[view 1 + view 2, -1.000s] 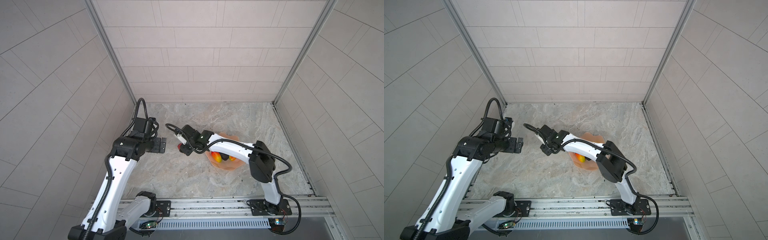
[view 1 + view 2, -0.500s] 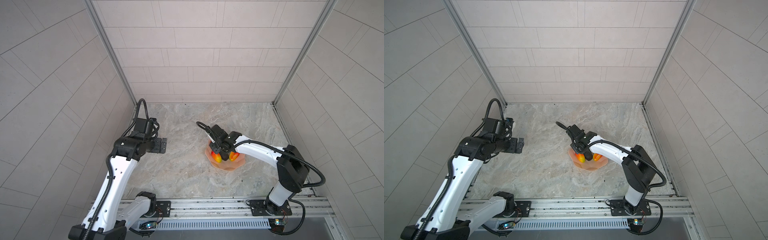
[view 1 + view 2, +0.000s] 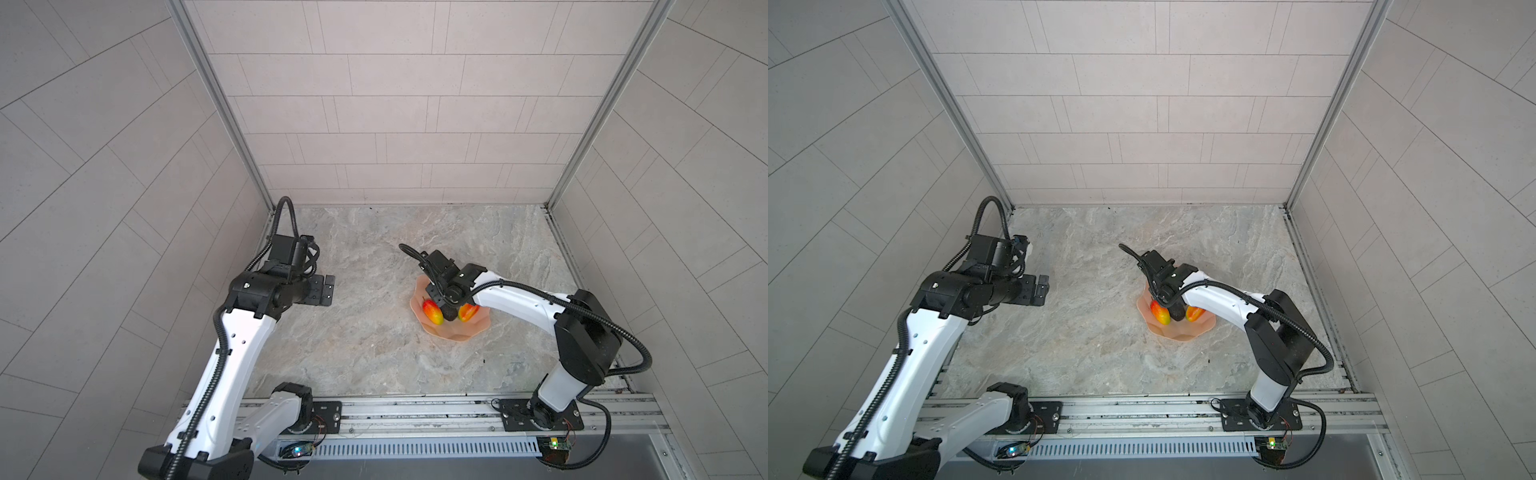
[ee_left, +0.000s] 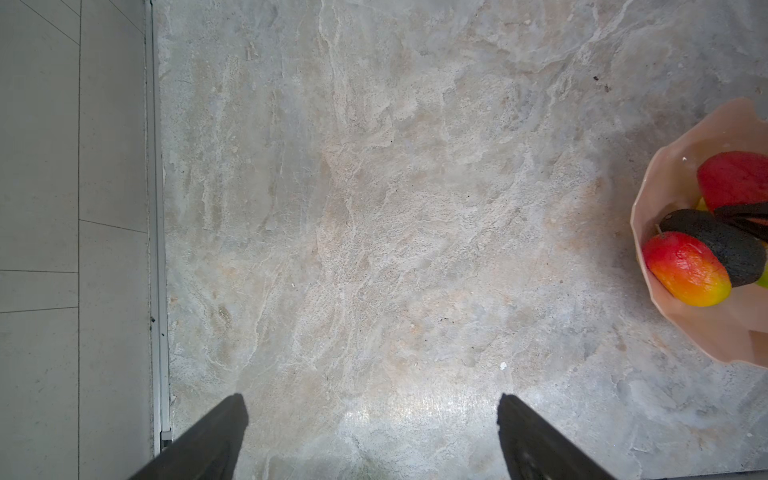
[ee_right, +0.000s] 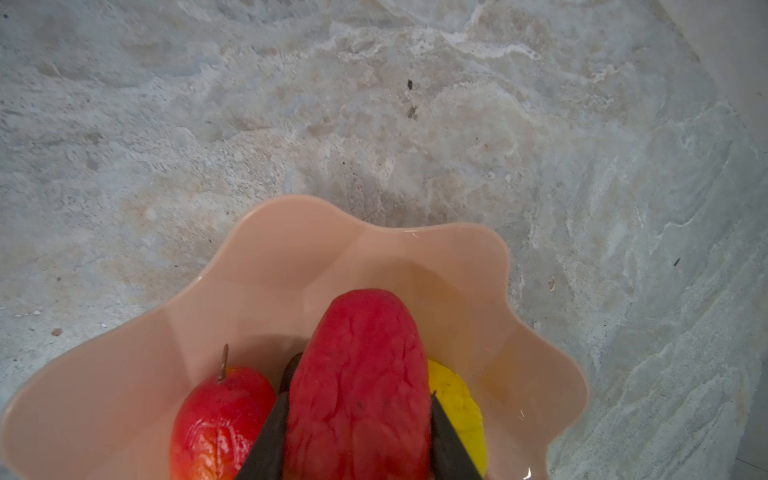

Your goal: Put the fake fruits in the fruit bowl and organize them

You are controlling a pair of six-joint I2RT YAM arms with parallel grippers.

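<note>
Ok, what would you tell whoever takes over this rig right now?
The right gripper has its jaws shut on the strawberry, over the fruit bowl, not yet released.
The left gripper is open and empty, over bare table beside the bowl.
In the bowl: one mango, a second mango, the avocado and a yellow fruit.
Done: four fruits in. Left: drop the strawberry, then tidy if needed.

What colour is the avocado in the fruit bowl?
Black, with fine pale speckles; the avocado shows best in the left wrist view.
</note>
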